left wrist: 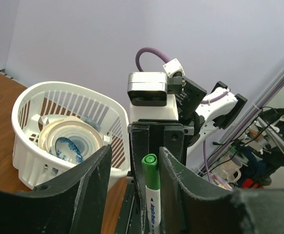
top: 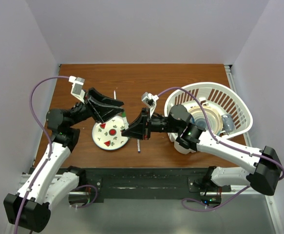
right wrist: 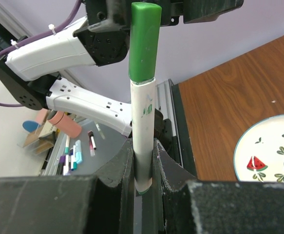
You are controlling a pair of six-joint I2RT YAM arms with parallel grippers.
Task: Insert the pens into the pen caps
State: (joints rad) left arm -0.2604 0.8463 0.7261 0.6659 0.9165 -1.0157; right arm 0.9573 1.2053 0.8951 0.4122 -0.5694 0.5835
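A white pen (right wrist: 143, 122) with a green pen cap (right wrist: 144, 41) on its end stands upright in my right gripper (right wrist: 142, 146), which is shut on the barrel. In the top view this happens above the plate's right edge, where the right gripper (top: 128, 129) meets my left gripper (top: 122, 111). The left gripper (left wrist: 134, 156) is open around the capped end (left wrist: 150, 171). Its right finger (left wrist: 180, 185) touches the cap and the left finger (left wrist: 90, 185) stands apart. Two more thin pens lie on the table, one (top: 115, 94) behind the plate and one (top: 139, 145) to its right.
A round white plate (top: 99, 141) with red marks lies under the grippers, also seen as the plate (right wrist: 268, 146) at the right wrist view's edge. A white basket (top: 239, 105) with dishes stands at the right; the basket (left wrist: 29, 146) shows behind the left fingers.
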